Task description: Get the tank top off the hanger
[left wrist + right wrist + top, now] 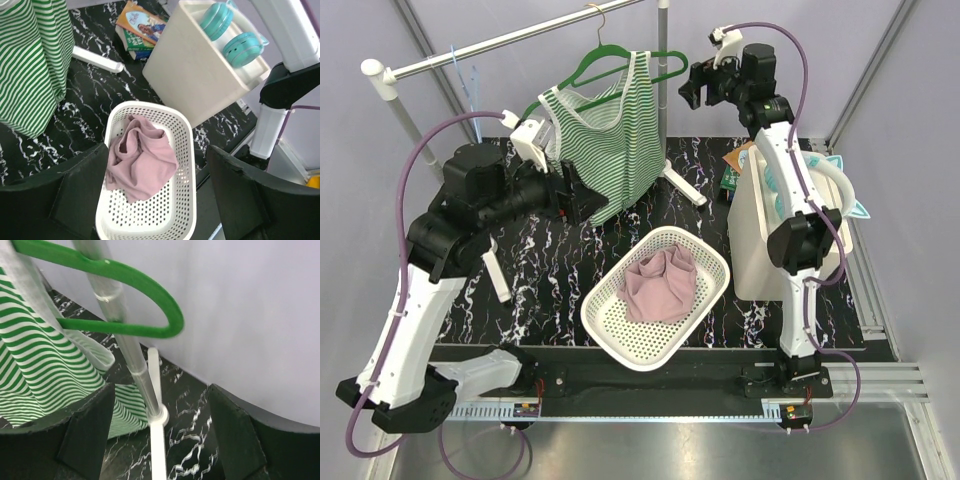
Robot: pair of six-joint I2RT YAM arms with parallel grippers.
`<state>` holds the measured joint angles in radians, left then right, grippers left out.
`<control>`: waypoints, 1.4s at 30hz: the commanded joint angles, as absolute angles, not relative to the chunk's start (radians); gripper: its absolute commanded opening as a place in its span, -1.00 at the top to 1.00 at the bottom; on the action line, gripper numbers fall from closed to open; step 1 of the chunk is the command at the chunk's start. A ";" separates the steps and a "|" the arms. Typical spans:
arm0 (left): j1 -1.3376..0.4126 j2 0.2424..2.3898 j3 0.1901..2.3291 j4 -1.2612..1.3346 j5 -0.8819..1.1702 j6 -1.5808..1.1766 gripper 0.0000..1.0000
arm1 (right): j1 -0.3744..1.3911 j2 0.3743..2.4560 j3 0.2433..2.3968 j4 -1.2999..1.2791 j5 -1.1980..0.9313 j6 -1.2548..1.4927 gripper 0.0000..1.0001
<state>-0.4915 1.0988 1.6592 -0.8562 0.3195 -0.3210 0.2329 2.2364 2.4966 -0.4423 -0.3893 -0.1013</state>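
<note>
Fingers [75, 200] splayed wide; book [142, 25] title seemingly illegible.

Top cam looks down over everything from behind. Left wrist cam faces the white perforated plastic basket [187, 165] from above. Right wrist cam hugs the green plastic hanger [125, 275], and all three share the green-and-white striped tank top [615, 150].

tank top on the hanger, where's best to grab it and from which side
Grip the tank top by its strap, coming from the right end of the hanger: the strap drapes over that sloping arm, so it should slide off outward.
</note>
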 commanded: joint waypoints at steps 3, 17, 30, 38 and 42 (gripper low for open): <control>-0.495 1.121 1.709 -0.867 0.249 -0.258 -0.69 | 0.212 2.325 2.595 -0.282 -0.535 -0.193 -0.62; -0.495 1.109 1.707 -0.893 0.226 -0.239 -0.75 | 0.206 2.352 2.623 -0.229 -0.634 -0.190 -0.61; -0.500 1.086 1.687 -0.896 0.207 -0.229 -0.76 | 0.230 2.425 2.744 -0.219 -0.624 -0.225 -0.66; -0.503 1.081 1.690 -0.897 0.207 -0.229 -0.76 | 0.258 2.462 2.783 -0.184 -0.604 -0.204 -0.57; -0.506 1.081 1.694 -0.900 0.209 -0.232 -0.76 | 0.281 2.473 2.781 -0.179 -0.597 -0.199 -0.47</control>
